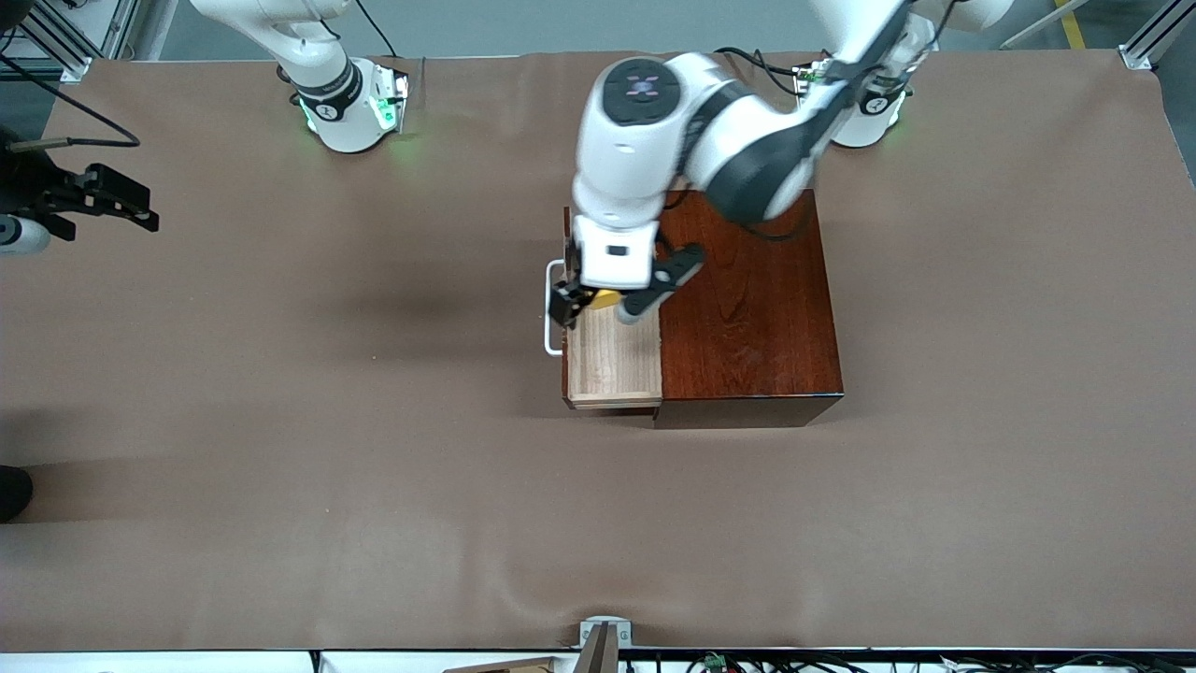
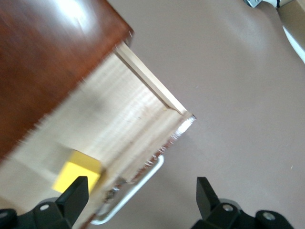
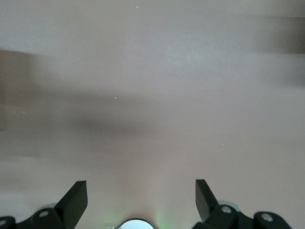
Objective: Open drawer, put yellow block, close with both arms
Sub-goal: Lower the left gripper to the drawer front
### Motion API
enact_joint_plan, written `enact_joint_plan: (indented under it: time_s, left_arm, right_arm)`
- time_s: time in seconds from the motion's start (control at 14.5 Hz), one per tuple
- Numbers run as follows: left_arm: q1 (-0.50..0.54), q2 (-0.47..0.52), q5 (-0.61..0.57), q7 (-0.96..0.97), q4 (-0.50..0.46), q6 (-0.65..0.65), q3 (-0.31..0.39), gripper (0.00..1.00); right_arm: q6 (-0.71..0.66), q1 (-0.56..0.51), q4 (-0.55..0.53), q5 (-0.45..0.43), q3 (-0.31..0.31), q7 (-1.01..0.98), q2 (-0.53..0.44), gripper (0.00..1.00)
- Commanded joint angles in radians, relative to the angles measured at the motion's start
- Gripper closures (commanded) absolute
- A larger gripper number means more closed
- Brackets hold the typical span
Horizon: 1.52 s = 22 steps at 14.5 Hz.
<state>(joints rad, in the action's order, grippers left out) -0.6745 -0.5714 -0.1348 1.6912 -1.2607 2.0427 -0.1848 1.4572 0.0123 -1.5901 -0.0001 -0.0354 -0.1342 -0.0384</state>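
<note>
The drawer (image 1: 612, 374) stands pulled out of the dark reddish-brown box (image 1: 747, 308), its white handle (image 1: 551, 318) toward the right arm's end of the table. The yellow block (image 1: 607, 299) lies on the drawer's floor. My left gripper (image 1: 603, 304) hangs open just over it, gripping nothing. In the left wrist view the block (image 2: 76, 174) sits beside one finger (image 2: 76, 193), with the drawer's wall (image 2: 152, 86), the handle (image 2: 138, 188) and the open left gripper (image 2: 140, 191) over them. My right gripper (image 1: 145, 207) waits open over the table's end; the right wrist view shows it (image 3: 140, 193) above bare table.
A brown cover spreads over the whole table (image 1: 374, 467). A small metal bracket (image 1: 603, 640) sits at the edge nearest the front camera. A dark object (image 1: 14, 491) pokes in at the right arm's end.
</note>
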Motion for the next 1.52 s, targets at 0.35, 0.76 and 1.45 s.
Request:
enact_joint_plan:
  time_s: [0.35, 0.76, 1.45]
  left_arm:
    - [-0.307, -0.284, -0.023, 0.326, 0.219, 0.183, 0.247, 0.00]
    - [-0.381, -0.347, -0.023, 0.397, 0.216, 0.225, 0.312, 0.00]
    - [-0.384, -0.344, -0.028, 0.420, 0.205, -0.019, 0.312, 0.00]
  right_arm:
    - [0.048, 0.005, -0.017, 0.044, -0.020, -0.033, -0.021, 0.00]
    - [0.049, 0.014, -0.008, 0.049, -0.012, -0.022, -0.023, 0.00]
    - [0.045, 0.014, -0.007, 0.029, -0.012, -0.021, -0.021, 0.00]
